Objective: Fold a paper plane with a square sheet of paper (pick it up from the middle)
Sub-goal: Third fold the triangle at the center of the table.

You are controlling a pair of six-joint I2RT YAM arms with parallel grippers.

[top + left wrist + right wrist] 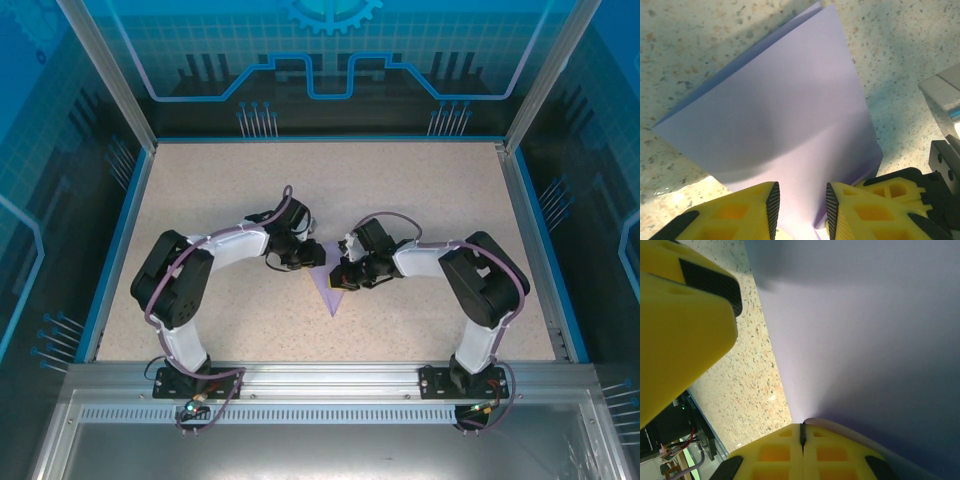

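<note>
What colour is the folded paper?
The paper is plain pale lilac, clearest in the left wrist view.

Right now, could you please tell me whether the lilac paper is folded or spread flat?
Folded: the lilac paper shows stacked layer edges and tapers to a point.

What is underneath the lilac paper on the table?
The speckled tabletop runs under the lilac paper, and a lower folded layer peeks out along its upper-left edge. Anything directly beneath is covered.
</note>
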